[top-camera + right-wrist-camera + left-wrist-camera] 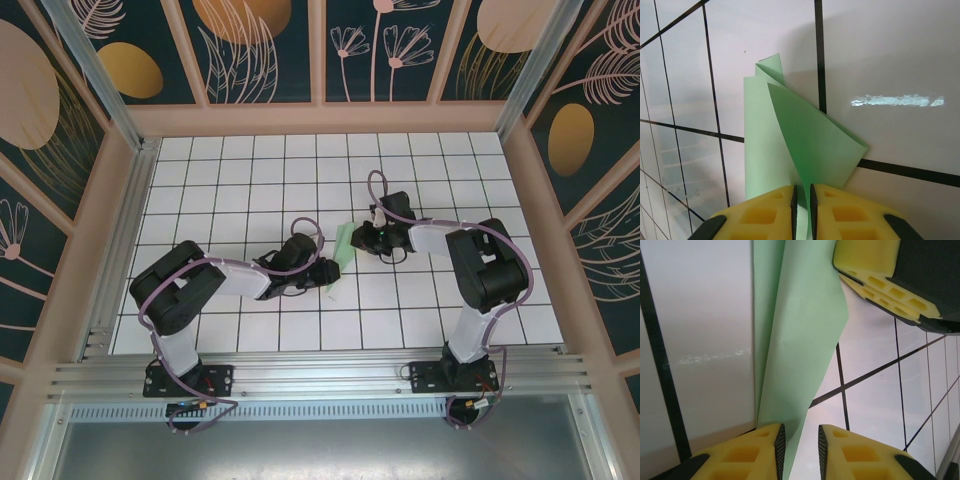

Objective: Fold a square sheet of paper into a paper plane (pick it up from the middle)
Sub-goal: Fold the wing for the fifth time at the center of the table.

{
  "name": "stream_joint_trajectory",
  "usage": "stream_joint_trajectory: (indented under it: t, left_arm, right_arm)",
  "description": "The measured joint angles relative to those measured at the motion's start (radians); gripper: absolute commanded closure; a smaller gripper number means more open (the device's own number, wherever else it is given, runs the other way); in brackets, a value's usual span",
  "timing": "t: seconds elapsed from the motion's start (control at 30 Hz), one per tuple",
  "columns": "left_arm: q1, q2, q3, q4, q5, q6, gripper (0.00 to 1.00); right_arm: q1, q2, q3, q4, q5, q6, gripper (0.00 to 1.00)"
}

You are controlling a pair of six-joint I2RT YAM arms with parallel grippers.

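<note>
Mid-fold: from above, right claw (802,200) sits part open around the green paper (345,242) from 3 o'clock, left claw (801,452) sits loose around its 7 o'clock edge. Next, I reckon, left pinches and creases.

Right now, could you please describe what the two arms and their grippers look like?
Both arms have bulky black joint housings and white links, with a lilac cable looping along each: the left arm and the right arm. Each stands on a black base plate. The left gripper and right gripper have yellow fingers with moulded rectangular recesses and dark inner pads.
</note>
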Motion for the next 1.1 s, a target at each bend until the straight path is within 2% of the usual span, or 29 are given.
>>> stream_joint_trajectory:
  t: [0.33, 0.53, 0.63, 0.93, 1.03, 1.1]
  left_arm:
    - [0.0, -0.006, -0.016, 0.043, 0.008, -0.037, 0.68]
    - [0.0, -0.032, -0.032, 0.053, -0.001, -0.052, 0.64]
    - [0.0, -0.051, -0.036, 0.063, -0.006, -0.059, 0.63]
    - [0.0, -0.111, -0.093, 0.088, -0.062, -0.081, 0.58]
    - [0.0, -0.134, -0.124, 0.098, -0.075, -0.093, 0.59]
    - [0.0, -0.138, -0.146, 0.119, -0.074, -0.103, 0.61]
  right_arm:
    - [-0.002, -0.001, -0.008, 0.037, -0.059, -0.001, 0.69]
    - [-0.002, -0.05, -0.07, 0.041, -0.115, -0.031, 0.54]
    - [-0.002, -0.094, -0.102, 0.041, -0.142, -0.042, 0.51]
    - [0.034, -0.114, -0.111, 0.045, -0.153, -0.054, 0.54]
    - [0.048, -0.114, -0.111, 0.045, -0.153, -0.06, 0.61]
    - [0.054, -0.113, -0.11, 0.045, -0.153, -0.069, 0.69]
